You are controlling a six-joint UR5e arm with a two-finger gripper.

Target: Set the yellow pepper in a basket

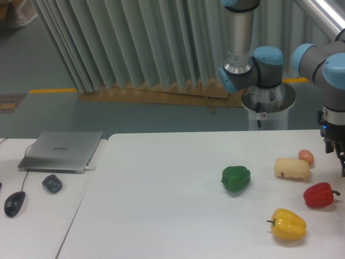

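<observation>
While the yellow pepper (288,224) lies on the worktop (161,205), the gripper (339,156) hangs at the right edge, jaws' opening unclear.

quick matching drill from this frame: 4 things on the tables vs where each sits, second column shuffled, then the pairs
1. yellow pepper
2. green pepper
3. laptop
4. red pepper

A. side table on the left, lid shut
B. nearest the front edge, stem pointing left
C. right edge, below the claw
D. leftmost of the three peppers

Pairs: 1-B, 2-D, 3-A, 4-C
</observation>
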